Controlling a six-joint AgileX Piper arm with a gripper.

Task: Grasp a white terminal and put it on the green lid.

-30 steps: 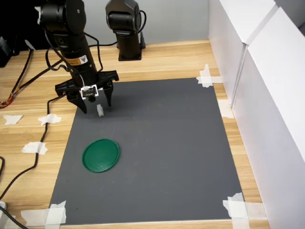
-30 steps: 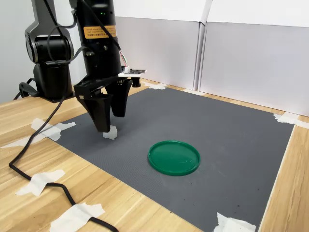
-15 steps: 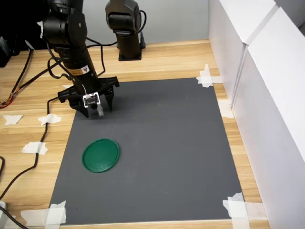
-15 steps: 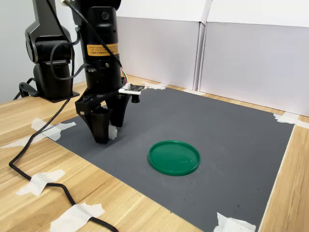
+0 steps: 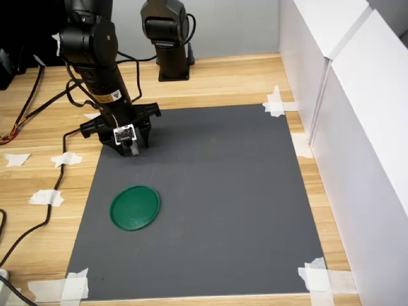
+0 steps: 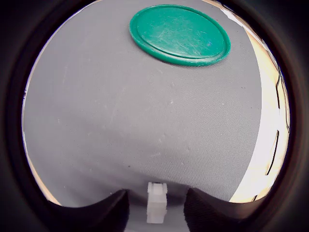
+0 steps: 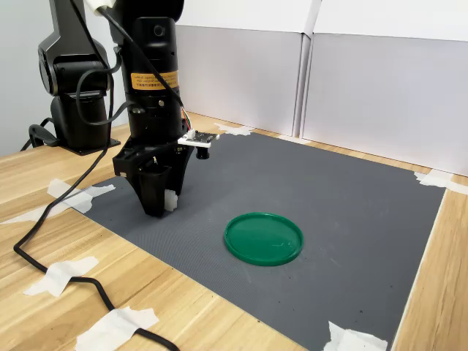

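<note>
The black gripper (image 5: 129, 148) is lowered to the dark grey mat (image 5: 210, 204), its two fingers standing on either side of the tiny white plastic terminal (image 6: 157, 202). In the wrist view the fingers are seen near the block's sides with narrow gaps; whether they press it cannot be told. In the second exterior view the terminal (image 7: 170, 200) shows as a white edge beside the fingers, near the mat's corner.

The flat round dark green plastic lid (image 5: 134, 207) lies on the mat, apart from the gripper, with bare mat between them in both exterior views.

The mat is fixed to the light wooden surface (image 5: 229, 80) by white tape pieces (image 5: 275, 102) at its corners. A black cable (image 7: 58, 267) runs over the wood beside the arm. White panel walls (image 7: 365, 95) stand along the mat's far sides.

A yellow label (image 7: 154, 78) is wrapped around the black arm; its print is too small to read.
</note>
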